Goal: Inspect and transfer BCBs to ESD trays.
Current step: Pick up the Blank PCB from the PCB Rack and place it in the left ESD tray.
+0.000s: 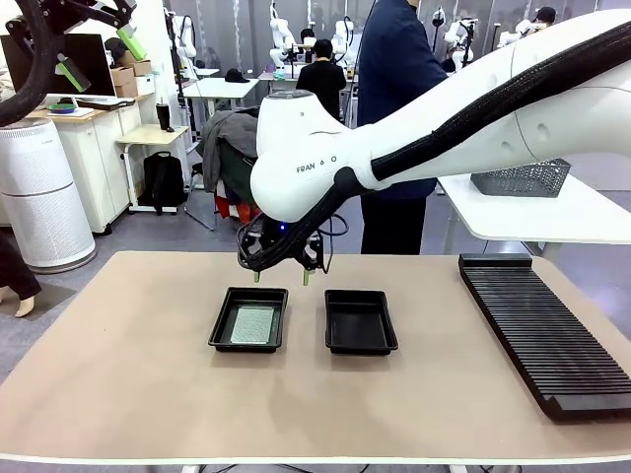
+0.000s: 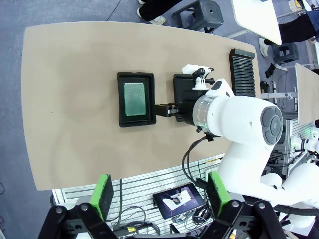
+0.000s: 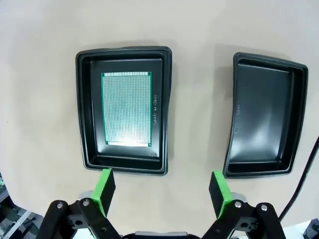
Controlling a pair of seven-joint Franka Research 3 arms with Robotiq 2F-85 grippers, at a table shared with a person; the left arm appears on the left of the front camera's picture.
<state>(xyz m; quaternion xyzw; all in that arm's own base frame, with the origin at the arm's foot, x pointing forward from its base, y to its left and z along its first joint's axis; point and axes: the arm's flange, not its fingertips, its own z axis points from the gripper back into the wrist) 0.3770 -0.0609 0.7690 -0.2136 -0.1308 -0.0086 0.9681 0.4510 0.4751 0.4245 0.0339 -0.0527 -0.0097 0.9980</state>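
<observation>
Two black ESD trays lie side by side mid-table. The left tray [image 1: 221, 327] [image 3: 87, 114] [image 2: 120, 102] holds one green BCB [image 1: 253, 322] [image 3: 126, 108] [image 2: 134, 99] lying flat on its floor. The right tray [image 1: 361, 322] [image 3: 264, 119] has nothing in it; in the left wrist view this tray [image 2: 178, 83] is half covered by the right arm. My right gripper [image 1: 281, 279] [image 3: 162, 186] hangs open well above the trays' far edges, between them, holding nothing. My left gripper [image 2: 160, 194] [image 1: 102, 57] is open, raised high over the table's left.
A long black slotted rack [image 1: 542, 335] [image 2: 242, 67] lies along the table's right side. A person in dark blue [image 1: 394, 99] stands at the far edge, behind my right arm. Bare tabletop lies to the left of the trays and in front of them.
</observation>
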